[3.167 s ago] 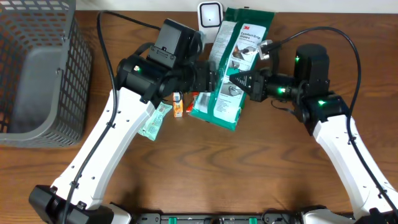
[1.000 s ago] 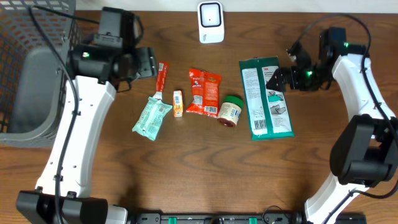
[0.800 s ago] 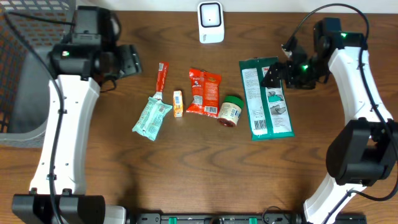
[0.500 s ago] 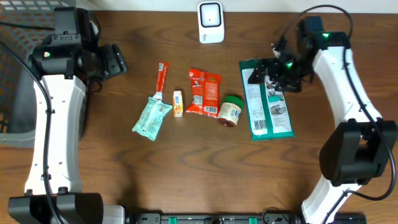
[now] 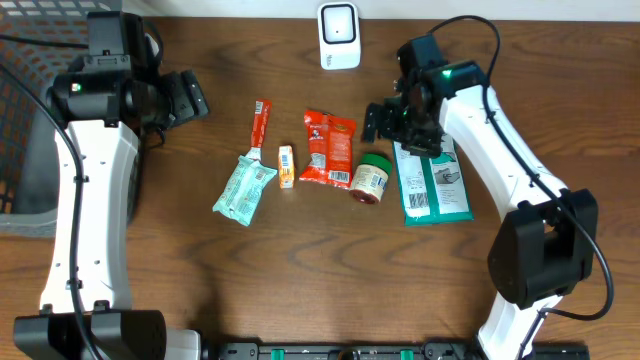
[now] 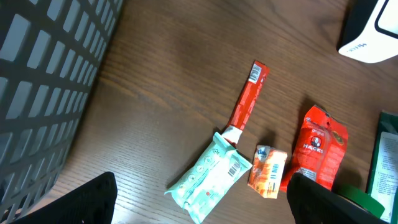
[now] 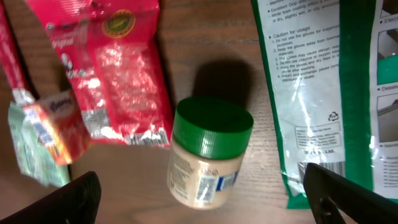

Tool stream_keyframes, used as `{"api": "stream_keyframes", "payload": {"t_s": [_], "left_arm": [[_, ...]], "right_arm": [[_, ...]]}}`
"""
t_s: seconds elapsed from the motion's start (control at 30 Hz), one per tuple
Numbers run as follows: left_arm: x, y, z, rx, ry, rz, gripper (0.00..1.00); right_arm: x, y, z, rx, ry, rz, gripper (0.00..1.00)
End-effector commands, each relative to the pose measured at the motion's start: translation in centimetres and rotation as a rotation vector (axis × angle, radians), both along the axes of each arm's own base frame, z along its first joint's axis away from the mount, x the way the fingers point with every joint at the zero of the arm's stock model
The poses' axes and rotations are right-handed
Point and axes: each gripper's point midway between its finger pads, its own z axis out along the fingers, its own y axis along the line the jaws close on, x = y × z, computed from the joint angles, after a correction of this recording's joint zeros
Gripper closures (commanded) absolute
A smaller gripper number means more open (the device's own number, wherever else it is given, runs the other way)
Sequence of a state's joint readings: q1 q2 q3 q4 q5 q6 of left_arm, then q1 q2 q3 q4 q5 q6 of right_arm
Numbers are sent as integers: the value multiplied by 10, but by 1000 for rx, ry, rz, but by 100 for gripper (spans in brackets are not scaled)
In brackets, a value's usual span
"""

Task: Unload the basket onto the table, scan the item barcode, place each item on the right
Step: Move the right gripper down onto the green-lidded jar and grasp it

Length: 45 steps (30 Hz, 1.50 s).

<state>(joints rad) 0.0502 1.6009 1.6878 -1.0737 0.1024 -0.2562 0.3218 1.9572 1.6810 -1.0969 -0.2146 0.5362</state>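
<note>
The brown table [image 5: 300,290] is holding a row of small things. Far off at 9 o'clock, by the grey basket [image 5: 20,130], the left gripper [image 5: 190,95] is hanging wide open with nothing in it. A big green packet [image 5: 437,190] is lying at the 3 o'clock end of the row. The right gripper [image 5: 385,120] is hovering by it, fingers spread wide and holding nothing. The little jar [image 5: 371,178] looks like the next thing to scan. It is sitting near the right gripper, at its 6 o'clock, so the right arm is much nearer. The jar seems to be lying on its side, running from 12 to 6. Its green lid [image 7: 212,121] is pointing to 12, toward the white scanner [image 5: 338,33]. Its cream label is showing a bit of blue, but I cannot make out a barcode.
</note>
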Motion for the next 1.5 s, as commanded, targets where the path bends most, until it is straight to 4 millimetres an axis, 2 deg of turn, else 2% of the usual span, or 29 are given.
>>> {"api": "stream_keyframes", "payload": {"t_s": [0.0, 0.37, 0.6, 0.9, 1.03, 1.2, 1.47], "left_arm": [[-1, 0, 15, 6, -39, -10, 12], [-1, 0, 15, 6, -39, -10, 12], [-1, 0, 15, 6, -39, -10, 12], [-1, 0, 15, 6, -39, -10, 12], [-1, 0, 15, 6, -39, -10, 12], [-1, 0, 15, 6, -39, -10, 12], [-1, 0, 15, 6, -39, -10, 12]], "right_arm": [[-6, 0, -17, -29, 42, -88, 2], [-17, 0, -72, -39, 122, -119, 7], [-23, 16, -98, 39, 211, -99, 7], [-18, 18, -100, 60, 195, -87, 18], [-16, 21, -98, 86, 194, -87, 19], [-14, 13, -97, 91, 199, -106, 20], [-12, 9, -97, 90, 191, -85, 31]]}}
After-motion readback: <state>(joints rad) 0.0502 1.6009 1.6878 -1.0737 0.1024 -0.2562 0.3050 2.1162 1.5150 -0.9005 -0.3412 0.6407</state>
